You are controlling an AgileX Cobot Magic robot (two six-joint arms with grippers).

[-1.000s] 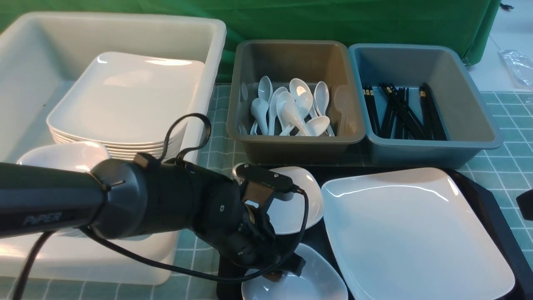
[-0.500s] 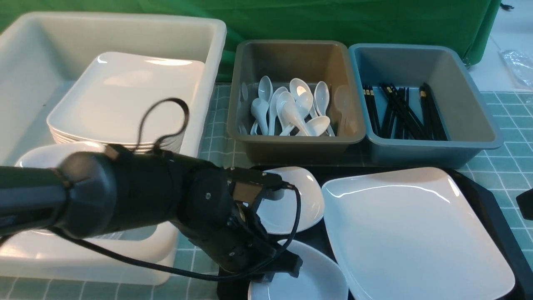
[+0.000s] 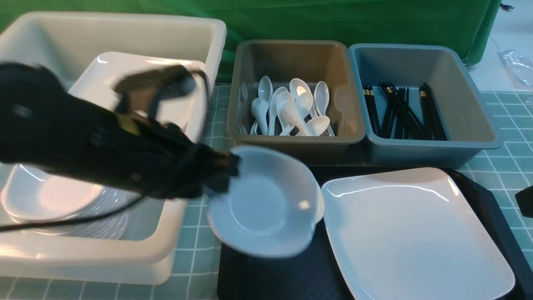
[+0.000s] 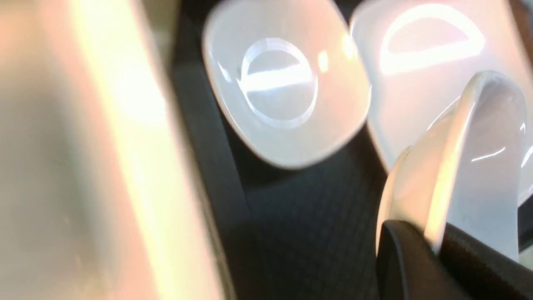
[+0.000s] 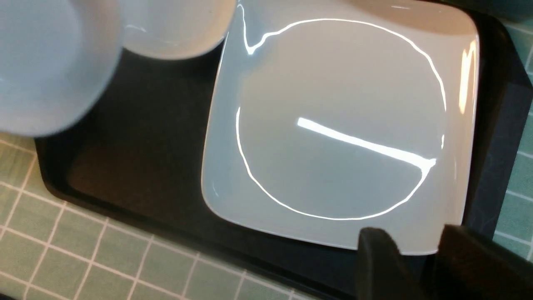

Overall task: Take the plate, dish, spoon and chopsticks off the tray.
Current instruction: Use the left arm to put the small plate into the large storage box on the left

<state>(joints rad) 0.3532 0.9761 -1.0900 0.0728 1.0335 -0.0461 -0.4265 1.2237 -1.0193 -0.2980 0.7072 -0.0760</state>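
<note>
Small dish [image 3: 260, 204] held in the air, tilted, over the tray's [image 3: 266, 275] left half.
My left fingers [image 4: 406, 266] are clenched on its rim. A second small dish [image 4: 283, 83] sits far-left on the tray, just beside the plate [image 3: 412, 233] filling the right half; the near-left floor is bare. My right fingers [image 5: 377, 262] stand apart, empty.

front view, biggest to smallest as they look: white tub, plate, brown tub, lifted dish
1. white tub
2. plate
3. brown tub
4. lifted dish
</note>
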